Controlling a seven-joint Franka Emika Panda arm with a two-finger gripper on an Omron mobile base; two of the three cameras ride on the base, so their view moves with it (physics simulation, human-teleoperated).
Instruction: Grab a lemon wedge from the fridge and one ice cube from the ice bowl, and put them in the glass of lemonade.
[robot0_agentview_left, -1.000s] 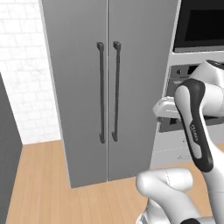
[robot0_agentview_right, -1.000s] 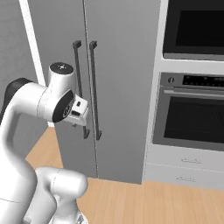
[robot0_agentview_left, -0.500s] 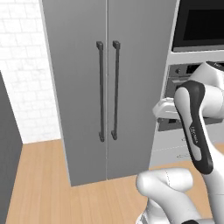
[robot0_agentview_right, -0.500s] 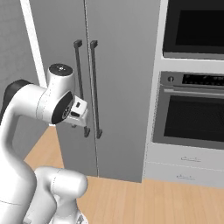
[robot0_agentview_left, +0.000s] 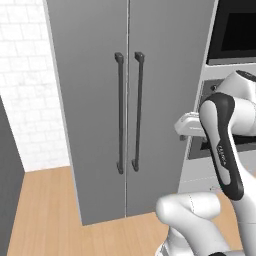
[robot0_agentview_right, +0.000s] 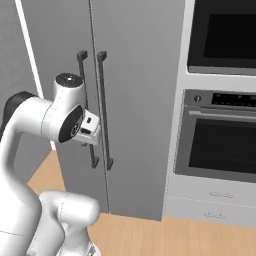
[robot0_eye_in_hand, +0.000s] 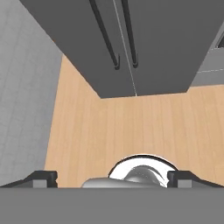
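The fridge (robot0_agentview_left: 100, 100) stands with both grey doors closed, its two dark bar handles (robot0_agentview_right: 102, 110) side by side at the centre seam. To its right sits a built-in oven (robot0_agentview_right: 220, 137) in white cabinetry. The gripper (robot0_eye_in_hand: 111, 177) hangs above the wooden floor (robot0_eye_in_hand: 131, 127), well short of the doors, fingertips (robot0_eye_in_hand: 43, 177) spread wide and holding nothing. The hand itself looks partly hidden behind the arm in both base views.
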